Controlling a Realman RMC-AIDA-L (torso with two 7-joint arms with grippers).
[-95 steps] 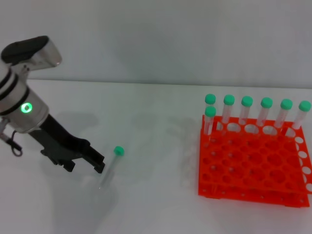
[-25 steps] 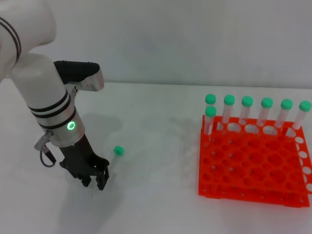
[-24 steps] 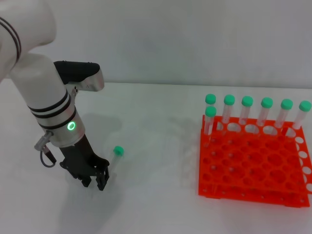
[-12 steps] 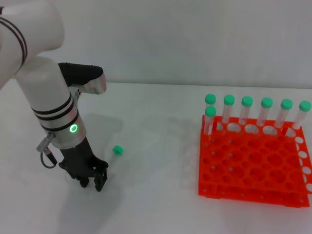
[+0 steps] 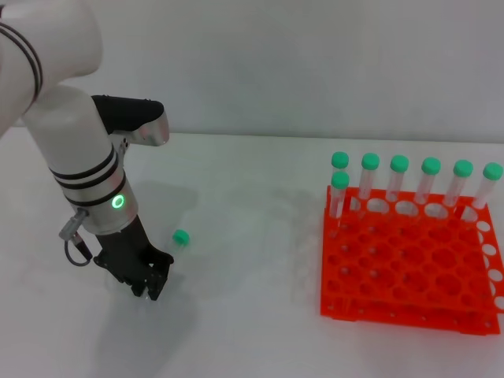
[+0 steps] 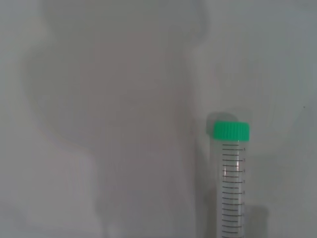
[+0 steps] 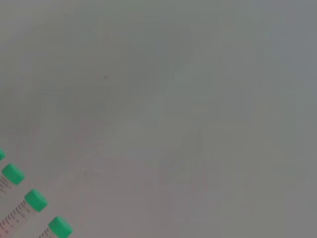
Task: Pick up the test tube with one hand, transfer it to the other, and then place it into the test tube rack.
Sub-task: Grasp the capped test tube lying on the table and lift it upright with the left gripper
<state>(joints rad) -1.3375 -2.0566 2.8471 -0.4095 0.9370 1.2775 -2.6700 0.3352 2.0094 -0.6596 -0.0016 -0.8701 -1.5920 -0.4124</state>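
From my seat the surface (image 5: 252, 236) lies open between the left hand (image 5: 152, 285) at nine o'clock and the test tube rack (image 5: 409, 268) at three. Seven capped tubes (image 5: 430, 183) line the rack's far edge, blocking any low pass there. The rack's nearer holes stand free from above.

Graduation marks on the test tube (image 6: 232, 188), numerals too small to read
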